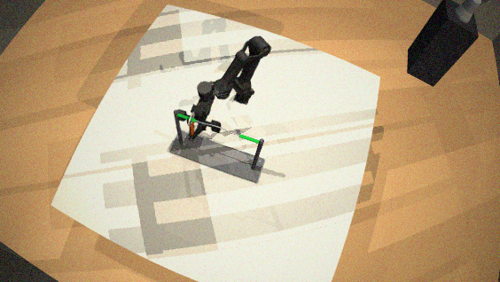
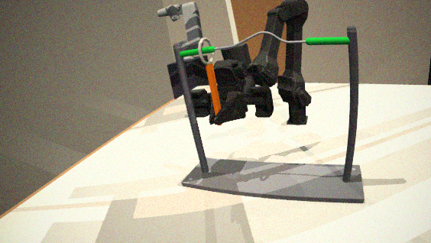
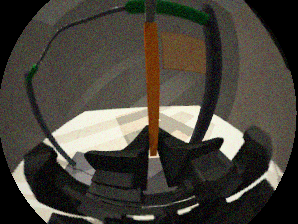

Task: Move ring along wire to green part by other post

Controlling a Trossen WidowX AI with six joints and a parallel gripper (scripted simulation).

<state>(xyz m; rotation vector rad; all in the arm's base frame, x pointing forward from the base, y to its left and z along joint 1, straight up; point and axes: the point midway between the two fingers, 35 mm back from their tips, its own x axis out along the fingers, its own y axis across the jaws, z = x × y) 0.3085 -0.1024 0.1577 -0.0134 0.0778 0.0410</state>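
The end effector (image 3: 150, 127) grips the lower end of the upright orange handle (image 3: 152, 85); a dark post (image 3: 214, 65) stands to its right, beneath green wire (image 3: 182, 13).

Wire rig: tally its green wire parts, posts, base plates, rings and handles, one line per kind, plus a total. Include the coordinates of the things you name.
Green wire parts (image 1: 249, 138) (image 2: 328, 40) (image 3: 182, 12): 2
Posts (image 1: 257, 155) (image 2: 352, 103) (image 3: 214, 65): 2
Base plate (image 1: 222, 161) (image 2: 283, 189) (image 3: 80, 174): 1
Ring (image 1: 190, 119) (image 2: 199, 50): 1
Orange handle (image 1: 192, 129) (image 2: 213, 85) (image 3: 152, 75): 1
Total: 7

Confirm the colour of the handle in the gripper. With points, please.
Orange; the exterior view shows the handle (image 1: 192, 129) (image 2: 213, 85) (image 3: 152, 75) best.
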